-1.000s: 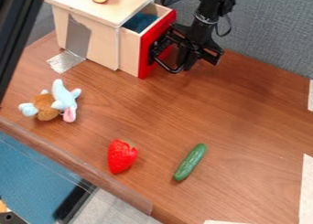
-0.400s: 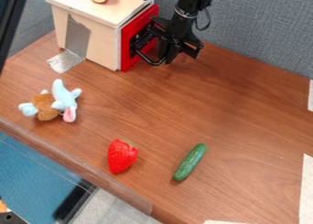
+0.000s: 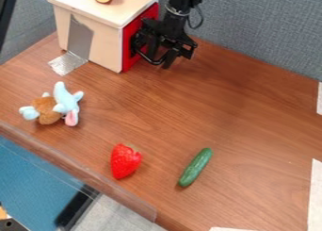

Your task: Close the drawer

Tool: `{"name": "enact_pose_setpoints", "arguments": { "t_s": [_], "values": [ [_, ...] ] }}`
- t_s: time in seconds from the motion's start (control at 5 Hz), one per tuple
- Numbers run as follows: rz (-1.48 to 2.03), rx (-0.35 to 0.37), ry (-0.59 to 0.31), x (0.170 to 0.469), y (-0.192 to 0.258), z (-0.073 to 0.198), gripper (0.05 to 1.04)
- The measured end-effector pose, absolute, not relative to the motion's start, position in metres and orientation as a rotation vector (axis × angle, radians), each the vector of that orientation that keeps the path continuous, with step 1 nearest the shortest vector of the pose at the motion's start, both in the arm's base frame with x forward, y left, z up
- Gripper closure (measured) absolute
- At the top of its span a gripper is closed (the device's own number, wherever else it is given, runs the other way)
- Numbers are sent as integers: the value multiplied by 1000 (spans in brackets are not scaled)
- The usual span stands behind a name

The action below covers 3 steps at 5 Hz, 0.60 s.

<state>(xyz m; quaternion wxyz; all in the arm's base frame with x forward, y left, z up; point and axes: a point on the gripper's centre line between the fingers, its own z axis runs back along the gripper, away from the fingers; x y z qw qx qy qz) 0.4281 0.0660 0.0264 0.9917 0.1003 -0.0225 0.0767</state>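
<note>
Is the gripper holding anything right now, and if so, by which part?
I can't tell whether anything is held. The gripper is up against the drawer's red front, but no clear grip shows.

text: none readable | labels: none readable | brands: none readable | numbers: none readable | signs: none readable
</note>
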Motion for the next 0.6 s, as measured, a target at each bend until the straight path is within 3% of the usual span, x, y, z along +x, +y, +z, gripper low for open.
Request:
{"name": "enact_pose_setpoints", "arguments": {
  "t_s": [0.2,0.4,0.6],
  "values": [
    [115,167,-87,439,51,41,144],
    [63,133,-178,451,28,77,75],
    [29,103,-194,453,15,86,81]
  ]
}}
